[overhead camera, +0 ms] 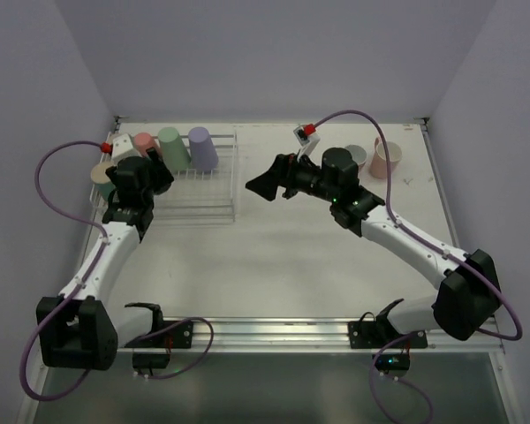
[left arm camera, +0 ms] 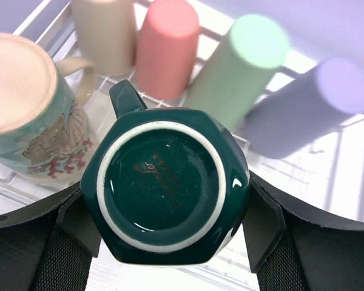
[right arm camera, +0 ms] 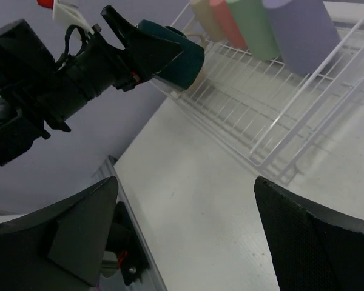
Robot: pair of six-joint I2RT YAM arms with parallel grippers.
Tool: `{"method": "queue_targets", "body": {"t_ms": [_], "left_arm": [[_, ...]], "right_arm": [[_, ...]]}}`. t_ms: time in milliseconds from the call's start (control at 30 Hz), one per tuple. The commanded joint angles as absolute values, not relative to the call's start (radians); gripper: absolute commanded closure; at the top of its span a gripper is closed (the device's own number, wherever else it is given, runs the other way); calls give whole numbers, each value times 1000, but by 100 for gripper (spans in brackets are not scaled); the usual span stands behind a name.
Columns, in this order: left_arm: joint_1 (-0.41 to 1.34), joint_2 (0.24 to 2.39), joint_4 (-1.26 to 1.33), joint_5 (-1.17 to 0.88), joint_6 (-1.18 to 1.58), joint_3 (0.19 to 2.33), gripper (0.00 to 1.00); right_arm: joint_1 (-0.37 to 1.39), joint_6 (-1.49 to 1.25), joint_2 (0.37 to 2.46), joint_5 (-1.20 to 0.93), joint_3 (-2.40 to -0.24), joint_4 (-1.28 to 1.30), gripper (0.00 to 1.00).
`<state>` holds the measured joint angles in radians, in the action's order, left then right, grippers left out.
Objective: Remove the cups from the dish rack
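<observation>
My left gripper (left arm camera: 167, 227) is shut on an upside-down dark green mug (left arm camera: 167, 185), with a finger against each side. It holds the mug over the left end of the dish rack (overhead camera: 203, 201); the right wrist view shows the mug (right arm camera: 179, 54) lifted above the wires. A cream floral mug (left arm camera: 24, 103), a beige cup (left arm camera: 106, 33), a salmon cup (left arm camera: 167, 45), a mint green cup (left arm camera: 242, 66) and a lilac cup (left arm camera: 309, 103) stand upside down in the rack. My right gripper (overhead camera: 263, 185) is open and empty, above the table just right of the rack.
A pink cup (overhead camera: 387, 159) and a pale mug (overhead camera: 356, 156) stand on the table at the back right, behind my right arm. The rack's front right holds no cups. Walls close the table on the left, back and right.
</observation>
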<state>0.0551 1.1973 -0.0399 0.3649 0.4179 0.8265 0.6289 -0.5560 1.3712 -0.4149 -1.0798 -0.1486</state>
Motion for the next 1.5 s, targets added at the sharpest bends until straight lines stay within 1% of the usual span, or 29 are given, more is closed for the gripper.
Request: {"method": "queue_targets", "body": {"t_ms": [0,200,233,300,333,400,600,633,667,700,967,1000,1167,1233,1300,1467], "left_arm": [[60,1089,28,258,482,812,70],[60,941,32,69,566,759,71],[60,910,41,14,578,749,71],[60,882,80,-47,629,716,71],[60,861,90,-99,646,710,71],[60,841,121,-138,698,686,71],[61,787,225,-297,842,643,73],[60,784,242,-310,857,641,73],[60,779,253,-324,892,638,73],[60,772,265,-336,911,637,74],[61,735,337,-387,1040,618,74],[61,736,341,-399,1049,620,74],[61,735,364,-425,1106,624,74],[64,736,371,-436,1126,626,74],[69,738,359,-442,1137,630,74],[77,746,353,-459,1180,634,74]], "right_arm": [[640,-782,1367,-428,-1039,-396,4],[692,-940,1474,-411,-1022,-590,4],[696,-969,1492,-422,-1019,-668,4],[709,-1052,1558,-434,-1015,-741,5],[713,-1075,1581,-449,-1015,-820,7],[729,-1115,1638,-463,-1031,-867,8],[759,-1127,1692,-445,-1029,-963,12],[761,-1131,1697,-445,-1028,-969,13],[761,-1135,1701,-448,-1031,-974,18],[764,-1137,1706,-452,-1032,-979,19],[782,-1155,1723,-471,-1040,-1019,21],[784,-1152,1726,-475,-1042,-1014,24],[799,-1137,1746,-515,-1090,-994,31],[804,-1134,1755,-535,-1107,-988,32],[811,-1131,1772,-551,-1134,-986,36],[828,-1114,1792,-586,-1180,-985,38]]}}
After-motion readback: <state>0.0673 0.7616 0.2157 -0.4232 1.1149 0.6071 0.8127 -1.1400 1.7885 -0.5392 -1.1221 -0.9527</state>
